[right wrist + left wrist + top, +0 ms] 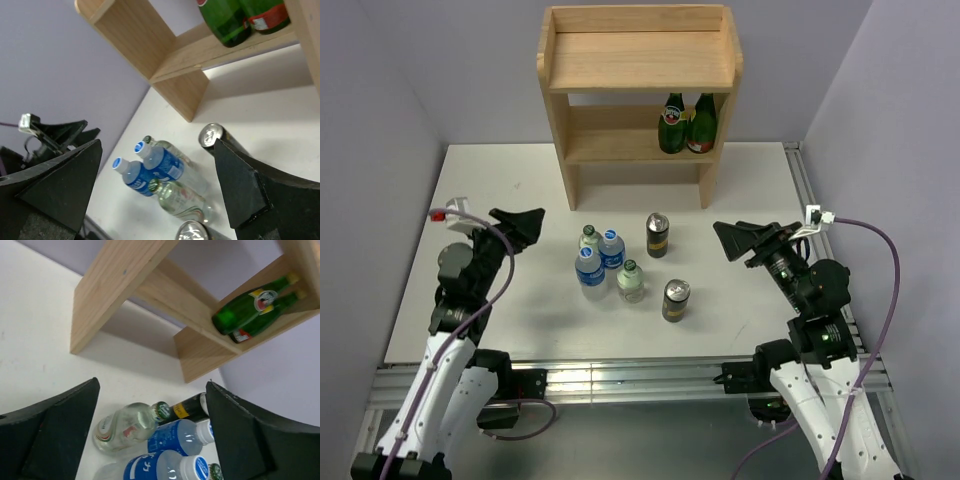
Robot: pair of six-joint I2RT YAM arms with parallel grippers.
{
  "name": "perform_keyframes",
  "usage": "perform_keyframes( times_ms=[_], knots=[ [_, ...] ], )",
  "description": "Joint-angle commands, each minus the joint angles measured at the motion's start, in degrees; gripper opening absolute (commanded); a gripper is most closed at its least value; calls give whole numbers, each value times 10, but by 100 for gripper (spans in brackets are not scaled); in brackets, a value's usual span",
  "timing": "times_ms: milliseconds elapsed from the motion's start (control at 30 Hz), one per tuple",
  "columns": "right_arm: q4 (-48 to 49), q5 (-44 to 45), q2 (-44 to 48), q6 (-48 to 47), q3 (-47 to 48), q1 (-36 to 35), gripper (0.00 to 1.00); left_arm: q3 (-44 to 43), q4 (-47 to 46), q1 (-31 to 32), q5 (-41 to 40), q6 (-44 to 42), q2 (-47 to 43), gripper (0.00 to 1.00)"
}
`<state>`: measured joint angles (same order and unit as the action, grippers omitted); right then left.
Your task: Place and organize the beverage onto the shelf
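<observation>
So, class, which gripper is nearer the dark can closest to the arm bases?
Right. The right gripper hovers just beyond and right of that can; the left gripper is far to its left, past the bottles.

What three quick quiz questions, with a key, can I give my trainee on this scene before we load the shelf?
1. Count: how many drinks stand on the table in front of the shelf?
2. True or false: the left gripper is holding one of them.
3. What stands on the shelf's lower tier? A) two cans B) two green glass bottles C) nothing
Key: 1) six. 2) false; it is open and empty, like the right gripper. 3) B.
</observation>
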<state>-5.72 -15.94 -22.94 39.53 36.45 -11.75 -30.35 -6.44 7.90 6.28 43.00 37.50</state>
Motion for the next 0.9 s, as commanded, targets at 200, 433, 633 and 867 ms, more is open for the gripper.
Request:
perform_keyframes(
  times_ms=[200,433,633,867],
  knots=[
    [157,-165,15,133,-92,-1,100,52,11,11,-85,8,-73,99],
    [42,-119,75,102,-128,-6,100,101,32,32,-210,0,-98,99],
    [-219,101,184,38,-74,-24,100,133,1,34,-246,-25,-42,97],
    [-322,134,134,35,-43,-29,100,155,-14,37,-275,-14,-25,97]
  ],
)
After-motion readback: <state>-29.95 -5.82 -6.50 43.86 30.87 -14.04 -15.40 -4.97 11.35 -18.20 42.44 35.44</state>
